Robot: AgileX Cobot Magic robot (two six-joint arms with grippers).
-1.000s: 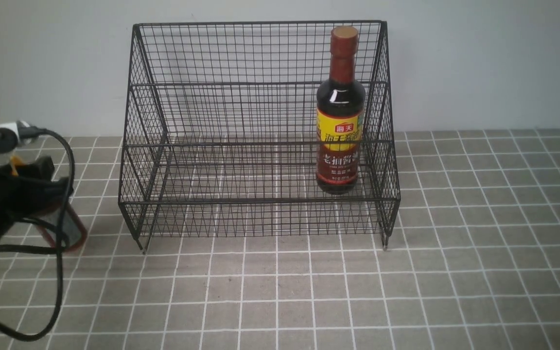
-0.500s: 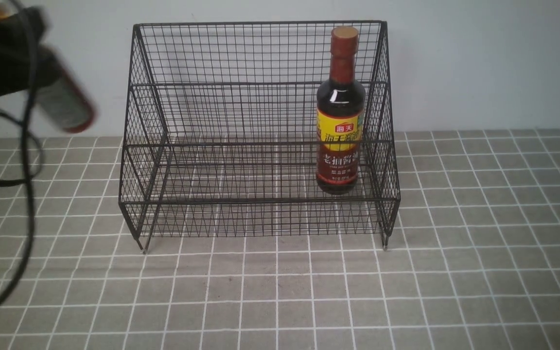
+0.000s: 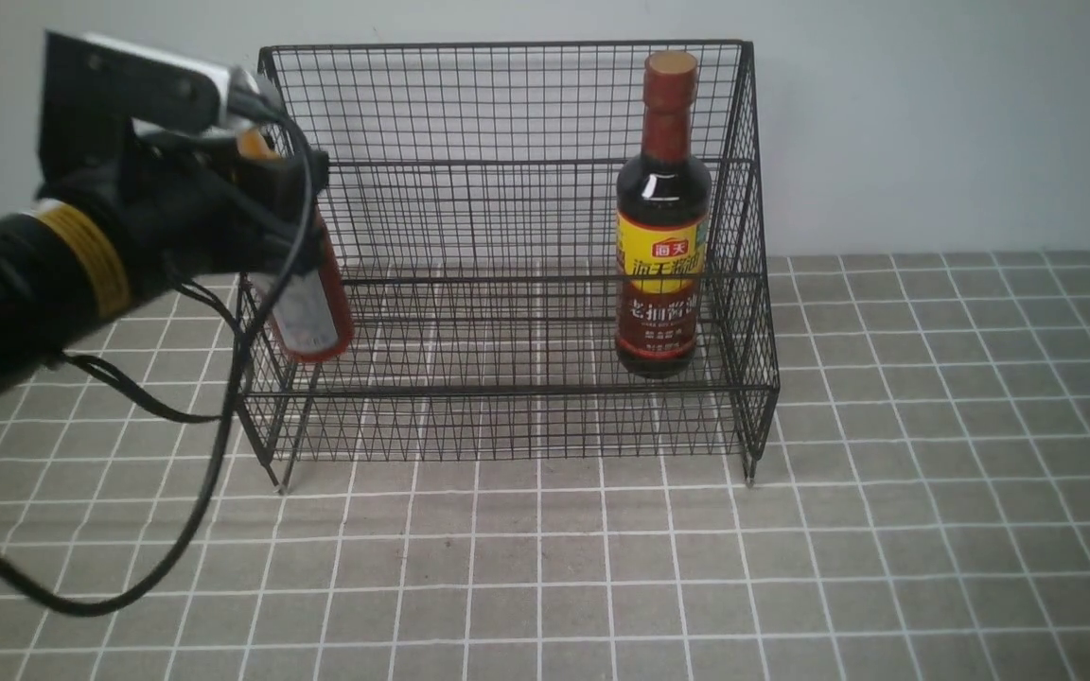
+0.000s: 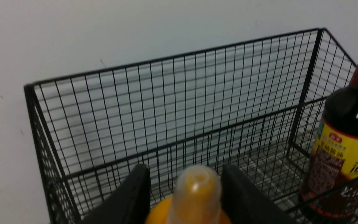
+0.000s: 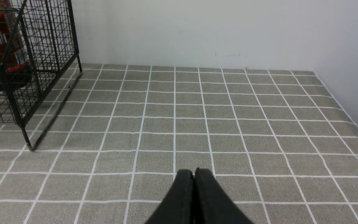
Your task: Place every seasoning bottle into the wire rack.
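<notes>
Front view: left gripper (image 3: 266,203) hugs small red squeeze bottle (image 3: 310,317), nearly upright; black wire rack (image 3: 507,388) shelf lies toward three o'clock.

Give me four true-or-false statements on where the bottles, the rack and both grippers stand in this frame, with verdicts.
1. The tall dark soy-sauce bottle with brown-red cap stands upright in the right end of the large black wire-mesh rack. True.
2. The small red-sauce squeeze bottle with yellow nozzle cap lies on the grey tiled table. False: it hangs tilted above the table at the rack's left end.
3. The left gripper is closed on the squeeze bottle near its cap. True.
4. The right gripper is open around the soy-sauce bottle. False: its jaws are shut together over bare tiles and hold nothing.
</notes>
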